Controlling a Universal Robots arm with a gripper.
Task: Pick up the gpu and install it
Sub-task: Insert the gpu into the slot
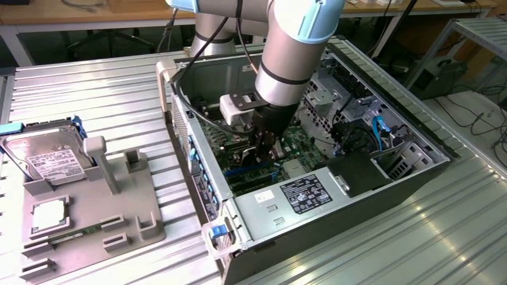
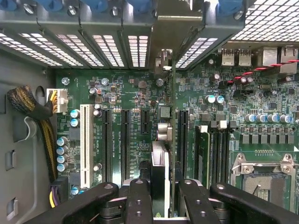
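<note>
The gpu [image 2: 161, 163] stands on edge between my fingers, seen end-on as a thin card running up to its pale metal bracket [image 2: 164, 56] at the case's rear slot openings. My gripper [image 2: 166, 200] is shut on it, with one black finger [image 2: 138, 200] on each side. The card sits over the motherboard [image 2: 140, 93] among the black expansion slots [image 2: 125, 140]; I cannot tell whether its edge is in a slot. In the exterior view my gripper [image 1: 265, 145] reaches down into the open computer case [image 1: 396, 178] with the black gpu [image 1: 255, 159] under it.
A white slot [image 2: 85, 144], the CPU socket [image 2: 266, 175] and a cable bundle [image 2: 32, 107] surround the card. The power supply [image 1: 301, 193] sits at the case's near end. On the exterior view's left a grey fixture [image 1: 119, 228] holds a hard drive [image 1: 47, 155] and a green memory stick [image 1: 75, 233].
</note>
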